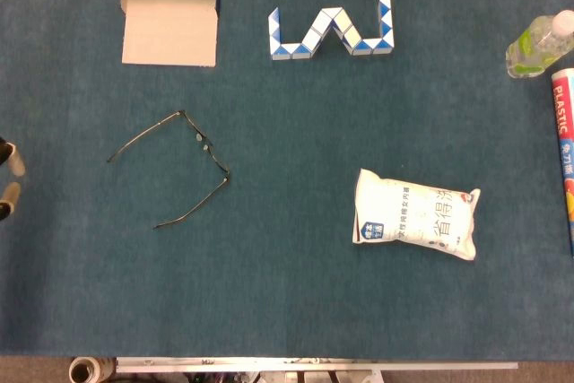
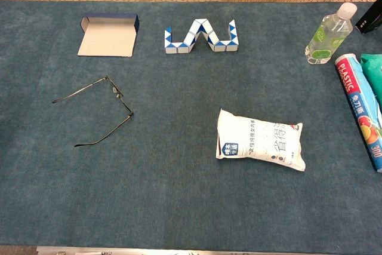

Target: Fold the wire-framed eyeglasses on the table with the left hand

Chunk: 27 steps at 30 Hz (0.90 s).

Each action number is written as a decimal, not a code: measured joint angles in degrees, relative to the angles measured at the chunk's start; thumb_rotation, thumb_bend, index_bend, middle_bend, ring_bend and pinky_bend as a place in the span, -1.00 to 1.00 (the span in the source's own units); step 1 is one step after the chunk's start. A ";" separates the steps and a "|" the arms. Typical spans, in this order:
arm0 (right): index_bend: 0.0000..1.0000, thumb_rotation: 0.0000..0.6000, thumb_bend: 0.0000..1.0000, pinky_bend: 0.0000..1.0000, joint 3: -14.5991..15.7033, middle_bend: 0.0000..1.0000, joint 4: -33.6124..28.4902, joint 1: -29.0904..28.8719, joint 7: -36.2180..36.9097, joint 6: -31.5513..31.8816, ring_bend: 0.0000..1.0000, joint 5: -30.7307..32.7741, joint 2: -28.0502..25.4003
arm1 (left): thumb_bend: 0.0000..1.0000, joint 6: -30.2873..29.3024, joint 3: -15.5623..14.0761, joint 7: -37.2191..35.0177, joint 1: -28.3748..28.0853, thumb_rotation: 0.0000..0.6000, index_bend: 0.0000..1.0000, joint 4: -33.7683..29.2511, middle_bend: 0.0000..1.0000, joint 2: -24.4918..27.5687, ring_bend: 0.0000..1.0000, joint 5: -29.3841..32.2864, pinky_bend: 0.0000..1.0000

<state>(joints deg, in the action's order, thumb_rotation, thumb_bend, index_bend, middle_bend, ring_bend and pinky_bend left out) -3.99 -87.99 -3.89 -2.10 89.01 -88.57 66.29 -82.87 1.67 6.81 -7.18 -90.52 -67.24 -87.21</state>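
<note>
We show the start of the task: the wire-framed eyeglasses [image 1: 184, 163] lie untouched on the blue table mat [image 1: 287, 302], both temples swung fully out, so no folding has begun. We take the eyeglasses as our landmark. The front of the frame runs diagonally, and the two temples reach away from it toward the left edge of the mat, one from each end of the front.

Of the left hand [image 1: 9, 181] we see only a sliver at the left border of the head view, well to the left of the eyeglasses and apart from them; a pale fingertip or two show, holding nothing that we can see, but too little is visible for us to tell whether the fingers are spread or curled. The chest view does not show it. The right hand appears in neither view.

We judge the step in hand to be the approach. The next move calls for bringing the left hand rightward to the tip of one temple and sweeping it in toward the front, while the thin frame is kept from sliding on the mat.

Beyond the eyeglasses lies an open cardboard box [image 1: 170, 29]; to their right, a white packet [image 1: 414, 221].
</note>
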 measured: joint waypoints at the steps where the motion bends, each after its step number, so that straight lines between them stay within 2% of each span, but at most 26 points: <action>1: -0.10 1.00 -0.54 -0.46 -0.07 -0.12 -0.06 0.12 0.08 0.40 -0.44 -0.05 -0.06 | -0.49 0.41 -0.03 0.09 -0.16 1.00 0.11 0.17 -0.04 -0.16 -0.05 0.09 0.36; 14: -0.10 1.00 -0.54 -0.46 -0.48 -0.12 -0.69 0.92 1.60 1.98 -0.44 -0.36 -0.83 | -0.49 1.18 -0.55 -0.99 -0.84 1.00 0.14 1.08 -0.03 -1.19 -0.06 -0.45 0.36; 22: -0.10 1.00 -0.54 -0.46 -0.77 -0.12 -1.49 1.05 2.78 3.08 -0.44 -1.29 -1.66 | -0.47 -1.38 -1.54 -2.53 -0.86 1.00 0.00 2.01 -0.06 -2.30 -0.18 -5.17 0.07; 24: -0.10 1.00 -0.54 -0.46 -0.84 -0.12 -1.69 1.04 3.14 3.28 -0.44 -1.56 -1.89 | -0.35 -1.39 -2.04 -2.25 -1.20 1.00 -0.10 1.67 -0.08 -2.07 -0.27 -6.67 -0.08; 27: -0.10 1.00 -0.54 -0.46 -0.90 -0.12 -1.86 0.89 3.76 3.21 -0.44 -1.79 -2.14 | 0.00 -0.40 -2.91 -1.17 -2.07 1.00 -0.24 0.12 -0.18 -0.89 -0.38 -8.60 -0.31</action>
<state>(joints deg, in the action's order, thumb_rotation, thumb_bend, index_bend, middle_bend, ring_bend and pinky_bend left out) -4.89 -89.86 -2.99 1.66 92.22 -90.37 64.15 -83.26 -1.25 5.65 -9.24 -90.40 -68.12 -95.82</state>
